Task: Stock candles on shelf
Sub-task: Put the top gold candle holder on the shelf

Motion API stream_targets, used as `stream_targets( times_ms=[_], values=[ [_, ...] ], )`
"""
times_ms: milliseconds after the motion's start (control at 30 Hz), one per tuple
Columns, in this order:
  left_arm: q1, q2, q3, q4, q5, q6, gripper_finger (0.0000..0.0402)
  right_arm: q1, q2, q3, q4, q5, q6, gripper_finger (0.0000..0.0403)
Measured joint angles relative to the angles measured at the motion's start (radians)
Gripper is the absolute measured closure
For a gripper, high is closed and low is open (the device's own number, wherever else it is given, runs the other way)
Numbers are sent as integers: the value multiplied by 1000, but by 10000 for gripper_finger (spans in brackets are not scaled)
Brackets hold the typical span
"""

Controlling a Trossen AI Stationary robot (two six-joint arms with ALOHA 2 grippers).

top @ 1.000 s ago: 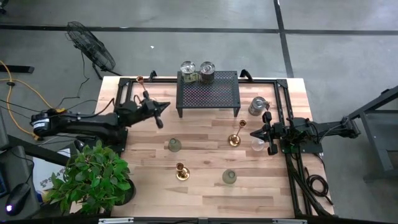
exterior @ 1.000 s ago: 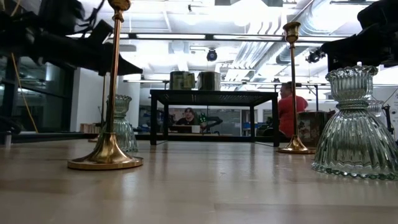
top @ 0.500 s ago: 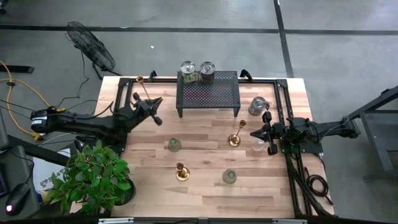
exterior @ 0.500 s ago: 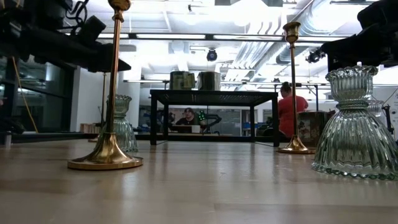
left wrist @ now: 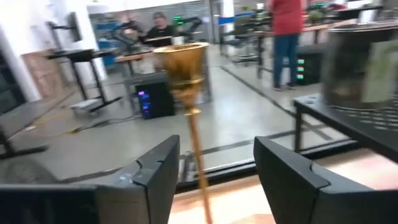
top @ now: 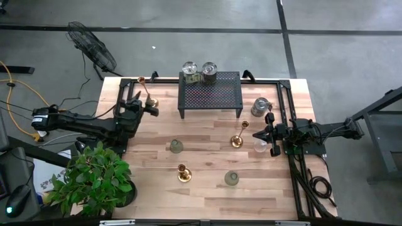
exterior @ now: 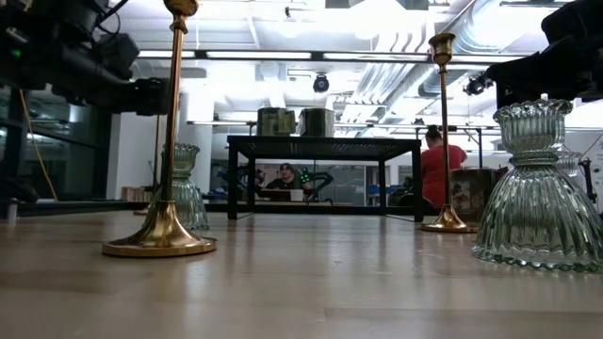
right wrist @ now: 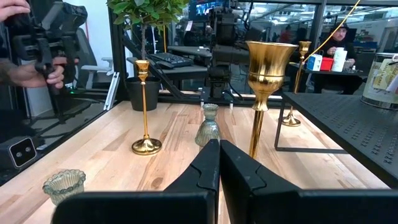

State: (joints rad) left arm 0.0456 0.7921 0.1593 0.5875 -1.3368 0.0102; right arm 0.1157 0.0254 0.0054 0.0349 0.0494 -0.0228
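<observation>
The shelf [top: 210, 93] is a black mesh stand at the table's far middle. Two jar candles [top: 190, 71] [top: 208, 70] stand on its far left part. A tall brass candlestick [top: 146, 91] stands upright on its base at the far left. My left gripper [top: 149, 108] is open just near of it, and in the wrist view the shaft [left wrist: 198, 163] shows between the spread fingers [left wrist: 163, 168], apart from both. My right gripper [top: 254, 134] is shut at the right, just to the right of another brass candlestick [top: 237, 135].
A slender brass candlestick [top: 183, 172] and ribbed glass candle holders [top: 176, 146] [top: 232, 178] [top: 259, 145] [top: 260, 107] stand on the wood. A potted plant [top: 94, 179] fills the near left corner. Black frame rails [top: 284, 100] run along the edges. People stand in the room beyond.
My left gripper has drawn back from the shelf toward the table's left edge. It has ended at the tall brass candlestick in the far left and has opened. The candlestick has stayed upright in place.
</observation>
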Motion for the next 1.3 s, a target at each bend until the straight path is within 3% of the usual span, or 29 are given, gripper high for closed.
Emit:
stream_targets(
  times_ms=[167, 667, 967, 1300],
  values=[
    [23, 0, -10, -12, 34, -53, 185, 0, 0, 0, 0, 0, 0, 400],
    [327, 40, -55, -9, 327, -259, 185, 0, 0, 0, 0, 0, 0, 400],
    [383, 181, -55, 164, 442, -248, 185, 0, 0, 0, 0, 0, 0, 400],
    [386, 249, -55, 285, 455, -217, 185, 0, 0, 0, 0, 0, 0, 400]
  ],
)
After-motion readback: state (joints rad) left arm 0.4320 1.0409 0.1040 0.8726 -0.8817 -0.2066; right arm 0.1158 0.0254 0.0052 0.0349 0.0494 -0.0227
